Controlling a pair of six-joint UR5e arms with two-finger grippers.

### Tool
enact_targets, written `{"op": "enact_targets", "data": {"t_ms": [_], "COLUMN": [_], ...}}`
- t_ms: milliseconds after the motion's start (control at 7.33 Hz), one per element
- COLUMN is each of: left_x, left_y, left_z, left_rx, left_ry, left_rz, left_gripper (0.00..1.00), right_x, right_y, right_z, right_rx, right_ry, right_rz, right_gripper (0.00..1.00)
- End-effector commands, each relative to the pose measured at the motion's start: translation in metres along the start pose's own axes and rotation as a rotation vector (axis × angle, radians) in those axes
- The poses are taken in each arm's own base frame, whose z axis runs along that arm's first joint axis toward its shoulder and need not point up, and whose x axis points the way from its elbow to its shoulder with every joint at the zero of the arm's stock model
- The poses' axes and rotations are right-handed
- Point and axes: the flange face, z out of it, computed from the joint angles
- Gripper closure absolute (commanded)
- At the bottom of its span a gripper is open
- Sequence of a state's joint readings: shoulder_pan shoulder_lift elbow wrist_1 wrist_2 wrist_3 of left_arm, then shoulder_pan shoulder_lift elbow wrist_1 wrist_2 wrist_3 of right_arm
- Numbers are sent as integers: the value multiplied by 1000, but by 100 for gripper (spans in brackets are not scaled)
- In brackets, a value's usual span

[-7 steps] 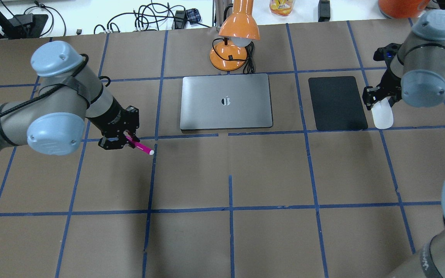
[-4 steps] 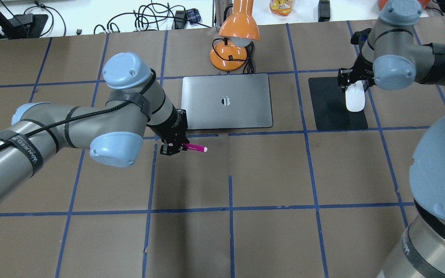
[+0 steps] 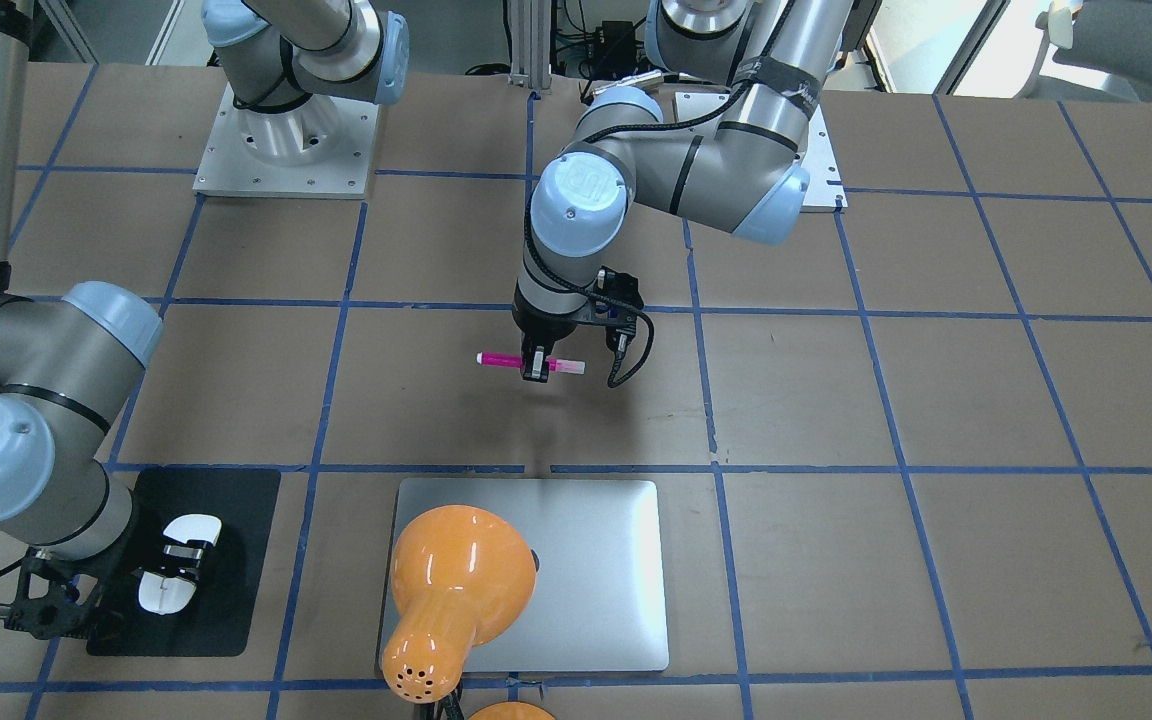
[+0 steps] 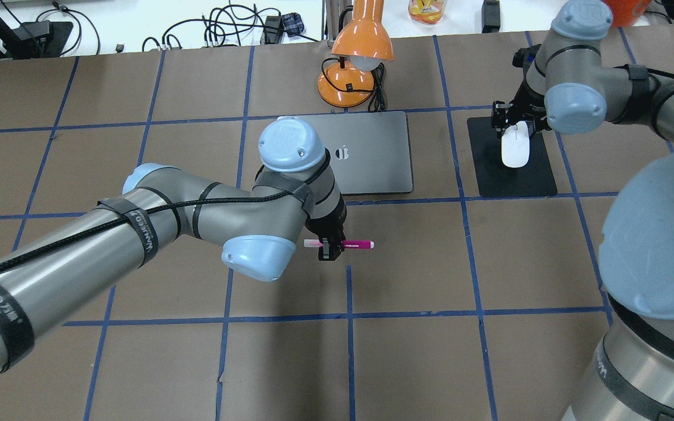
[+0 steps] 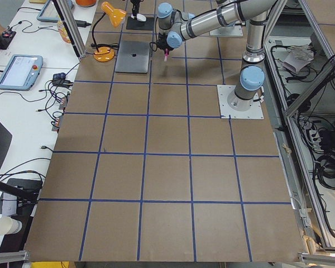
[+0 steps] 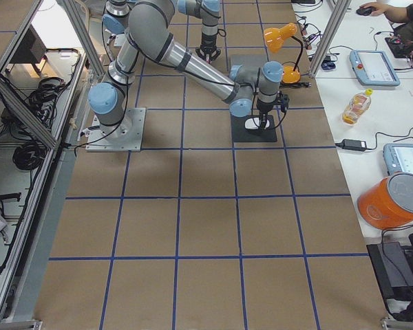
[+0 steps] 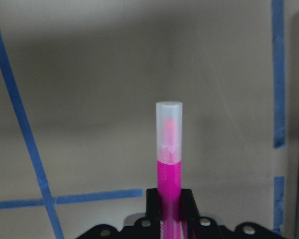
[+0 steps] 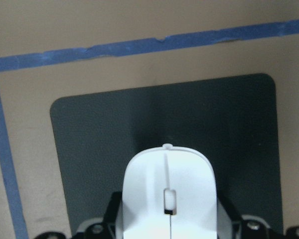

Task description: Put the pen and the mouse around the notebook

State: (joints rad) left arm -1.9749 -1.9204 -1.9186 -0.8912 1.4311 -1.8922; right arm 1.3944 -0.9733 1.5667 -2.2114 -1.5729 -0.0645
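The magenta pen (image 4: 356, 244) lies level in my left gripper (image 4: 329, 248), which is shut on its middle. It hangs just on the near side of the notebook (image 4: 372, 166), the silver-grey slab at mid-table. In the left wrist view the pen (image 7: 168, 149) points away with its pale cap end forward. My right gripper (image 4: 511, 127) is shut on the white mouse (image 4: 513, 152), holding it over the black mat (image 4: 533, 175) to the notebook's right. The right wrist view shows the mouse (image 8: 167, 194) over the mat (image 8: 89, 129). Whether it touches the mat I cannot tell.
An orange desk lamp (image 4: 353, 61) stands just beyond the notebook's far edge, and in the front-facing view its shade (image 3: 456, 585) covers part of the notebook (image 3: 606, 570). Cables and a bottle lie on the white bench past the table's far edge.
My left arm swung right with the pen, from left of the notebook to its near edge. My right arm carried the mouse left and farther back, from beside the black mat to over it.
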Motion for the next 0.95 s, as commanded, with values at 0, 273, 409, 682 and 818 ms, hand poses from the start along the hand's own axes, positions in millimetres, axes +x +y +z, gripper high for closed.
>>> {"op": "enact_targets", "data": {"t_ms": [0,273,409,682,818], "left_x": [-1,6,7,15,21], "left_y": [5,5,4,5,-4], "left_z": [19,27,36,36,27], "left_rx": [14,29,34,25,25], "left_ry": [-22,-28,-42,-45,-51], "left_rz": [1,6,6,3,-17], "left_gripper": [100,100,100,0,0], "right_x": [-3,-1,-1,-2,-2], "right_y": [2,2,0,12,26], "right_z": [7,9,2,-40,-76], "right_rx": [-17,-19,-10,-25,-49], "right_ry": [15,12,12,7,11], "right_rz": [-20,-18,-17,-17,-16], "right_gripper": [34,0,0,0,0]}}
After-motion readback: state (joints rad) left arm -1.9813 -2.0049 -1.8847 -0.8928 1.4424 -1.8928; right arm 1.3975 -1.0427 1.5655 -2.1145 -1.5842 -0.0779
